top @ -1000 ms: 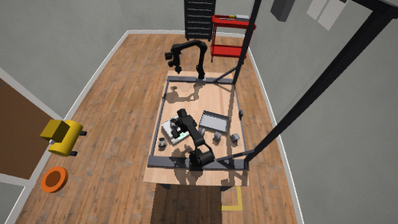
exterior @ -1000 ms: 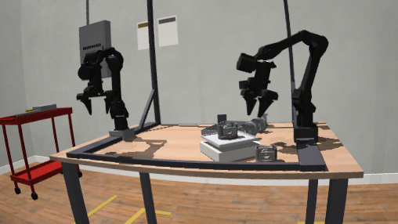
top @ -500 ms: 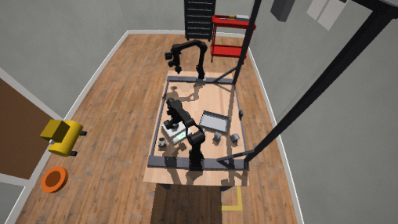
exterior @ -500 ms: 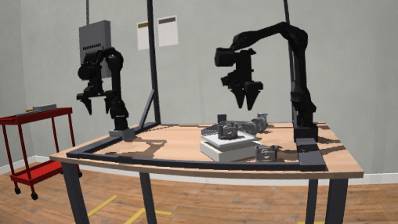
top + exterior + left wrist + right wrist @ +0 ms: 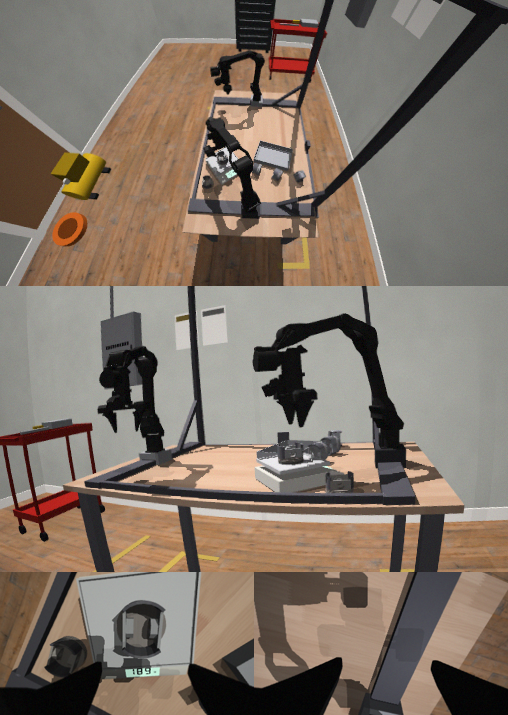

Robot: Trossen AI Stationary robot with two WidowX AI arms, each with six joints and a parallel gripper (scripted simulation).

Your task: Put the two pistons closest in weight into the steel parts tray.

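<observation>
Ok, from left in the top view: one piston [image 5: 207,182] [image 5: 340,482] [image 5: 64,656] beside the scale [image 5: 213,163] [image 5: 300,480] [image 5: 96,597], another piston [image 5: 222,157] [image 5: 291,454] [image 5: 140,651] on it, display [image 5: 142,671] 189. Left claw [image 5: 210,150] [image 5: 295,425] [image 5: 145,667] wide above. Right claw [image 5: 227,91] [image 5: 126,431] [image 5: 386,661] wide, well apart. Three more pistons [image 5: 277,174] outside the steel tray [image 5: 273,156], along its near side.

We note a pale wooden table [image 5: 272,122] [image 5: 232,458] edged by a dark grey metal frame [image 5: 251,208] [image 5: 240,495]. On the wood we record a white box-shaped scale [image 5: 224,175] [image 5: 295,478] [image 5: 105,604], a grey rectangular steel tray [image 5: 273,156], one dark round-walled piston [image 5: 207,182] [image 5: 339,482] [image 5: 65,656] just beside the scale, and three grey metal pistons [image 5: 277,174] near the tray.
</observation>
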